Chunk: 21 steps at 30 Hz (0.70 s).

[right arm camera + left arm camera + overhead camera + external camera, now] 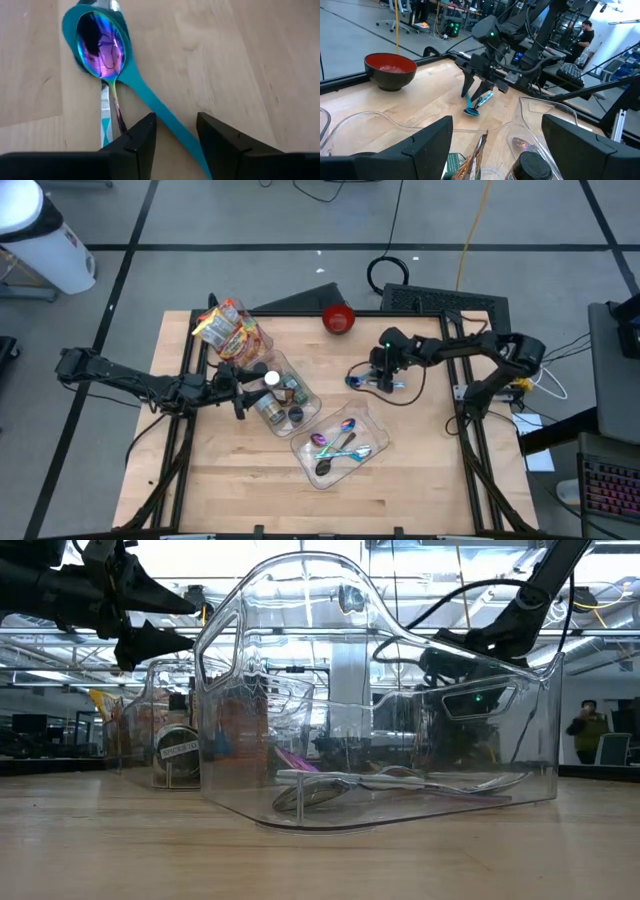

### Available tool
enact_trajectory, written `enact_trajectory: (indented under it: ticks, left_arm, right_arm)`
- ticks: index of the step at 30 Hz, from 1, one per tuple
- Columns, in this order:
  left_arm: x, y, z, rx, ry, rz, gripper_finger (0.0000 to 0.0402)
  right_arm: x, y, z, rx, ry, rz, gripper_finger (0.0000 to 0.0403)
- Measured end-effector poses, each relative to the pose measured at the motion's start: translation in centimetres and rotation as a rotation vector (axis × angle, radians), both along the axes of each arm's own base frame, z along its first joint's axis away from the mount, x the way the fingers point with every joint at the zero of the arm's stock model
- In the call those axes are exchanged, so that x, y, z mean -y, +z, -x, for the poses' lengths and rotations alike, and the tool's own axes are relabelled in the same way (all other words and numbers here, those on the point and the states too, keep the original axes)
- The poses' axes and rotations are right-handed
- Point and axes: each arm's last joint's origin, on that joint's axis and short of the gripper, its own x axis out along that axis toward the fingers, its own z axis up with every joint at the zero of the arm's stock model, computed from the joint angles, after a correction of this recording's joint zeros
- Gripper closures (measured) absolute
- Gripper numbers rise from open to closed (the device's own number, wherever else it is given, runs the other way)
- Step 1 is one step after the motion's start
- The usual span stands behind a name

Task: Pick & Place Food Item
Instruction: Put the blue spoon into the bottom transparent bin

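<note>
Orange and yellow snack bags (pixel 228 330) stand in a clear bin at the far left. Jars (pixel 283 395) lie in a second clear bin (pixel 300 405). My left gripper (pixel 243 387) hovers open and level over that bin's left end, with nothing between its fingers (pixel 427 147). At the centre right a teal spoon (pixel 150 95) lies flat on the table with an iridescent spoon (pixel 100 47) nested in its bowl. My right gripper (pixel 175 137) slants down over them, closing. Its fingers stand on either side of the teal handle (pixel 482 97), clear of it.
A red bowl (pixel 338 318) sits at the table's far edge. A third clear bin (pixel 340 442) holding several spoons stands near the middle front and fills the low view (pixel 380 700). Bare wood lies along the near edge. A person (pixel 588 730) stands in the room behind.
</note>
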Motion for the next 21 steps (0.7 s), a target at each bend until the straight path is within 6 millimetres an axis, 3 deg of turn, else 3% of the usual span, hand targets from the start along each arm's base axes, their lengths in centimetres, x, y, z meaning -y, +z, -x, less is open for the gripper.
enact_trajectory:
  ticks: [6,13,21]
  left_arm:
    - [0.0,0.0,0.0,0.0,0.0,0.0,0.0089]
    - [0.0,0.0,0.0,0.0,0.0,0.0,0.0089]
    - [0.0,0.0,0.0,0.0,0.0,0.0,0.0089]
  right_arm:
    - [0.0,-1.2,1.1,-0.158,-0.067,-0.029,0.0307]
    - [-0.1,-1.2,1.4,-0.174,-0.066,-0.041,0.0388]
    - [-0.2,-0.3,1.2,-0.133,-0.107,-0.012,0.039]
